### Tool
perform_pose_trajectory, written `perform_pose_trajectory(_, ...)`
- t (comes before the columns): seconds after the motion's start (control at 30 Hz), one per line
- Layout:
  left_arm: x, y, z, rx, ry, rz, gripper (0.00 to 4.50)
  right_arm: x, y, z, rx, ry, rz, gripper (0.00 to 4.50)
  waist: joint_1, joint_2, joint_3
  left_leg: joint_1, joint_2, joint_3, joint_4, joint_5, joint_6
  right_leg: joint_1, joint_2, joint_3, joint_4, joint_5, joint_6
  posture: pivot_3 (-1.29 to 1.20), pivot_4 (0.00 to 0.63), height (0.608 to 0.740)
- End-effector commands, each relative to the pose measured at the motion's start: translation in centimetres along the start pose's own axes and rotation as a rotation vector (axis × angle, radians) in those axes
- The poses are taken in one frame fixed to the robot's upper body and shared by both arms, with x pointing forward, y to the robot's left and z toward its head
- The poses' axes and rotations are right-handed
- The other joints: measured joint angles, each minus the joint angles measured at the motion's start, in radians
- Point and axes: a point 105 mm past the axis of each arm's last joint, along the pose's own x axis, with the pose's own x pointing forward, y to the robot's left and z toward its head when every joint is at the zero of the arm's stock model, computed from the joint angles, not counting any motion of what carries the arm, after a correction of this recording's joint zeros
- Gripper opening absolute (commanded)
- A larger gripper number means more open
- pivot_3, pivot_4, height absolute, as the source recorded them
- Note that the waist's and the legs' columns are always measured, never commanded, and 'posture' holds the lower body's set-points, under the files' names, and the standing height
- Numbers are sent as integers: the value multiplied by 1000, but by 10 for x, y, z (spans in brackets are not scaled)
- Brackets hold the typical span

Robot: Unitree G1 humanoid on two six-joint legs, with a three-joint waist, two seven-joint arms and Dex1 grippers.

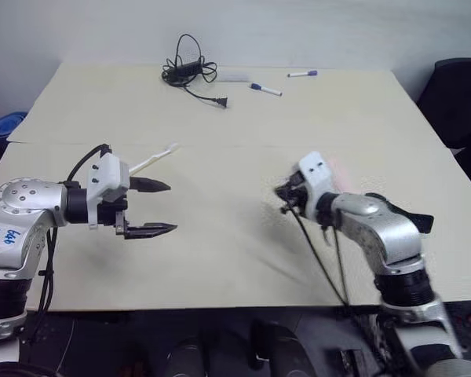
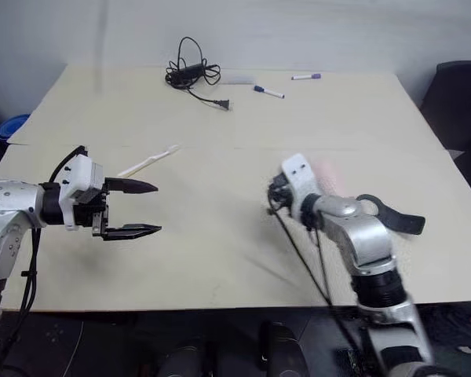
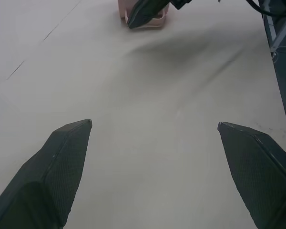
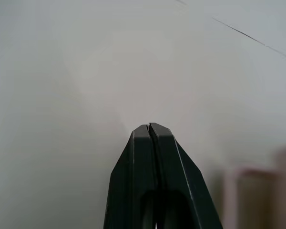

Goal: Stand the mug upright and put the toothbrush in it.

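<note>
Looking down at the big pale table (image 1: 243, 259), we see our left gripper (image 1: 158, 207) at the left of the picture. Its two black fingers (image 3: 62, 167) are far apart, with nothing between them. It hangs just over the table top.

Our right gripper (image 4: 150, 128) is at the right middle of the picture. Its two fingers are pressed tight together and hold nothing.

The mug (image 2: 330, 179) is a soft pink shape just behind the right hand, at the right middle. The hand hides most of it, so we cannot tell if it stands or lies down. In the left wrist picture we see its pink side (image 3: 155, 19) on the table, right beside the right gripper's dark tip.

The toothbrush (image 2: 147, 162) lies flat on the table at the left middle, just past the left gripper. It is well apart from the mug.

Far back, at the top of the picture, lie a black cable (image 1: 190, 72) and two marker pens (image 1: 265, 89).
</note>
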Motion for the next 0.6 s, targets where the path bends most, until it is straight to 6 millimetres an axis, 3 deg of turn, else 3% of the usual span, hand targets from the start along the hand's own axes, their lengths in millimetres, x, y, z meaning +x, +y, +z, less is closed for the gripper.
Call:
perform_pose_trajectory(0.03, -8, 3, 9, 37, -1, 30, 4500, -3, 30, 42, 10, -221, 150, 39, -1, 3, 2, -1, -1, 0, 0, 0, 0, -1, 1, 0, 0, 0, 0, 0, 150, 740)
perform_pose_trajectory(0.13, -10, 4, 11, 43, 6, 35, 4500, 10, 34, 22, -115, -99, 141, 39, -4, 4, 2, -1, -1, 1, 0, 0, 0, -1, 1, -1, -1, 0, 0, 0, 150, 740)
perform_pose_trajectory(0.23, -14, 3, 14, 41, 11, 41, 4500, -2, -14, 15, -170, 27, -131, 396, -3, 5, 3, -1, -3, 2, 0, 0, 2, -1, 0, -1, -1, 1, 1, 0, 150, 740)
perform_pose_trajectory(0.3, -16, 3, 13, 36, 18, 43, 4500, -18, -34, 13, -250, 119, -273, 946, 1, 6, 4, -1, -3, 1, 0, 0, 3, -1, -1, -1, -1, 1, 1, 0, 150, 740)
perform_pose_trajectory(0.37, -17, 2, 11, 34, 26, 40, 4500, -26, -28, 10, -190, 143, -283, 1595, 0, 6, 4, -2, -3, 0, 0, 0, 3, -1, -2, 0, -2, 1, 1, 0, 150, 740)
perform_pose_trajectory(0.6, -12, 5, 11, 36, 19, 31, 4500, -36, -12, -6, -43, 182, -359, 1595, -7, 7, 4, -2, 0, 1, -1, 0, -4, -4, 2, 0, 2, -1, -2, 0, 150, 740)
